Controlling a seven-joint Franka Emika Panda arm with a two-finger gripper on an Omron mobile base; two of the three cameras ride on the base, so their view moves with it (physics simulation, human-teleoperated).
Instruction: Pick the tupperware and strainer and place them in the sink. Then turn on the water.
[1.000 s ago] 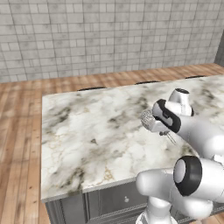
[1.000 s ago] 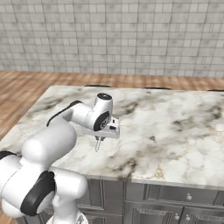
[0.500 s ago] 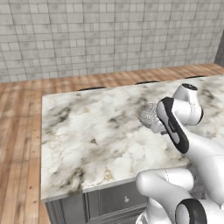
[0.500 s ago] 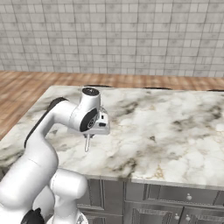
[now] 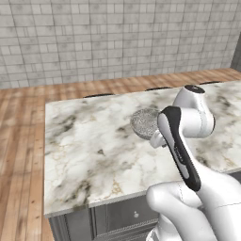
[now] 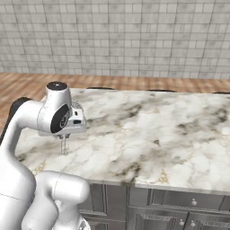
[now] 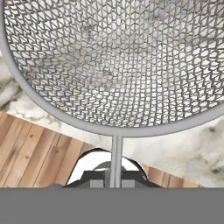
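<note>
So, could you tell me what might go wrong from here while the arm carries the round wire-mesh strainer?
1. The gripper holds the round silver wire-mesh strainer only by its thin wire handle, so the bowl could pivot or slip during a swing.
2. The strainer hangs above the marble counter; a low swing might clip it.

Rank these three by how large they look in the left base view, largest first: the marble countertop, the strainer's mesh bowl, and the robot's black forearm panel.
1. Marble countertop: by far the largest.
2. Black forearm panel: it looks bigger than the bowl, though it is nearer the camera, so its true size is unsure.
3. Strainer's mesh bowl: smallest, partly hidden behind the arm.
</note>
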